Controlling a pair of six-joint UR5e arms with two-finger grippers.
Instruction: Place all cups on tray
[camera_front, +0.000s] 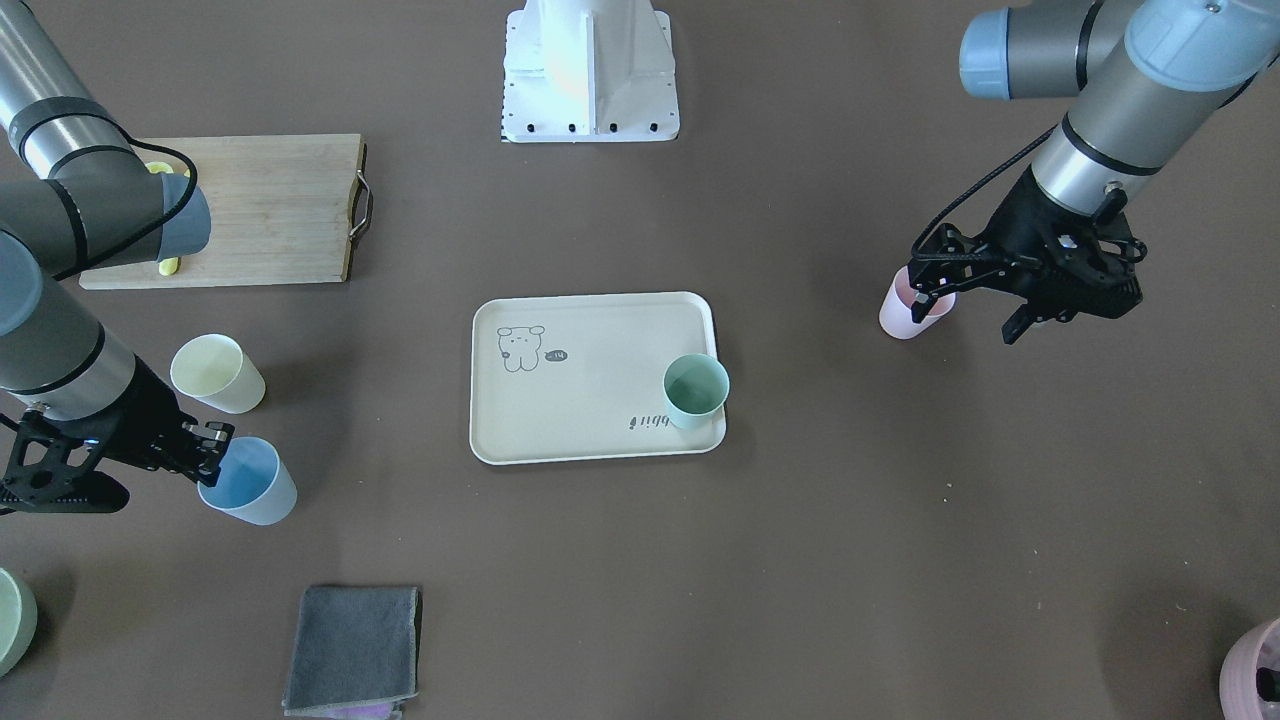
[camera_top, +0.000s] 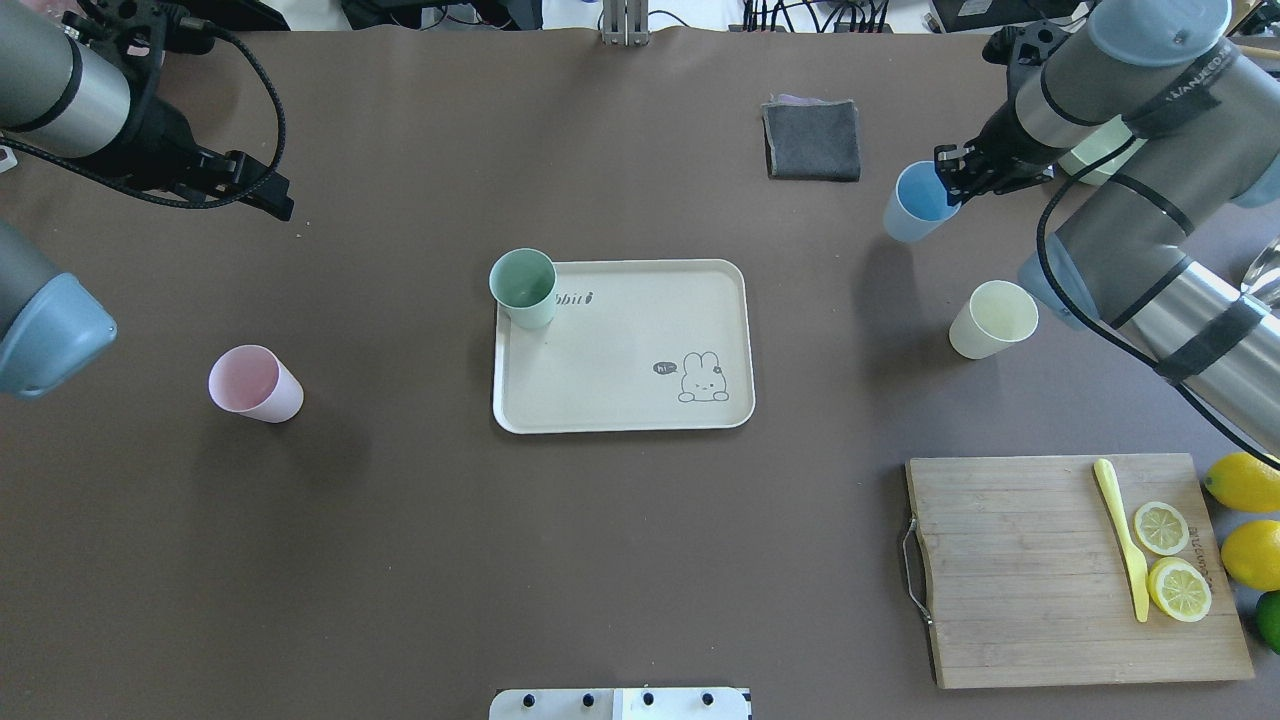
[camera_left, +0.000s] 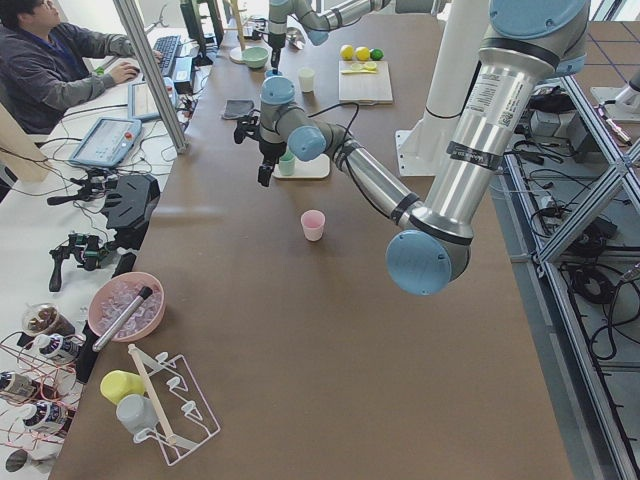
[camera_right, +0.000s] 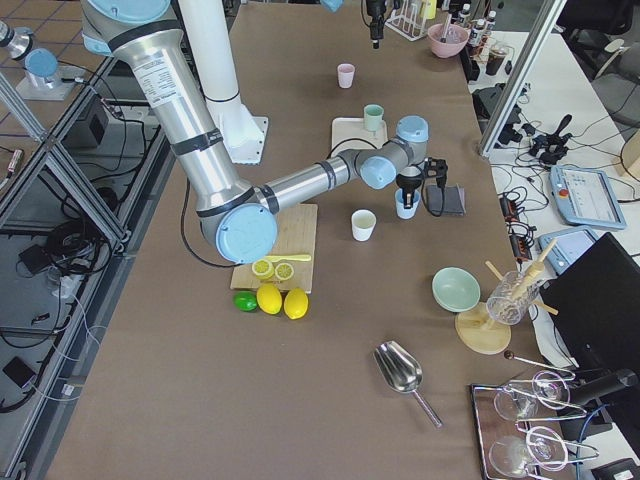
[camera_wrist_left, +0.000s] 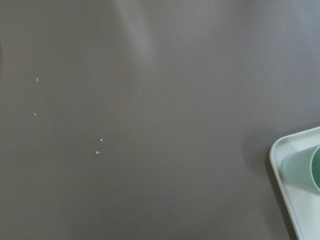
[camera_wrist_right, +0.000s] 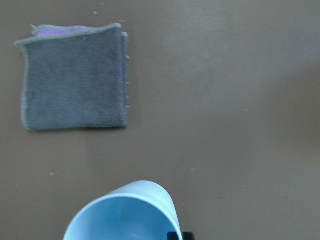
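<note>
The cream tray (camera_front: 590, 340) (camera_top: 620, 340) lies mid-table with the mint green cup (camera_front: 695, 390) (camera_top: 523, 285) upright in one corner; that corner shows in the left wrist view (camera_wrist_left: 285, 150). My right gripper (camera_front: 212, 455) (camera_top: 948, 180) is shut on the rim of the light blue cup (camera_front: 250, 485) (camera_top: 912, 205) (camera_wrist_right: 120, 220). The pale yellow cup (camera_front: 215, 372) (camera_top: 993, 318) stands beside it. My left gripper (camera_front: 965, 318) (camera_top: 262, 190) is open and empty, raised above the table, apart from the pink cup (camera_front: 905, 315) (camera_top: 255, 385).
A wooden cutting board (camera_top: 1020, 570) (camera_front: 270, 210) holds lemon slices and a yellow knife (camera_top: 1120, 535), with whole lemons (camera_top: 1245, 480) beside it. A folded grey cloth (camera_top: 812, 140) (camera_front: 355, 650) lies near the blue cup. A pale green dish (camera_front: 10, 620) and a mauve pot (camera_front: 1255, 670) sit at the table's corners.
</note>
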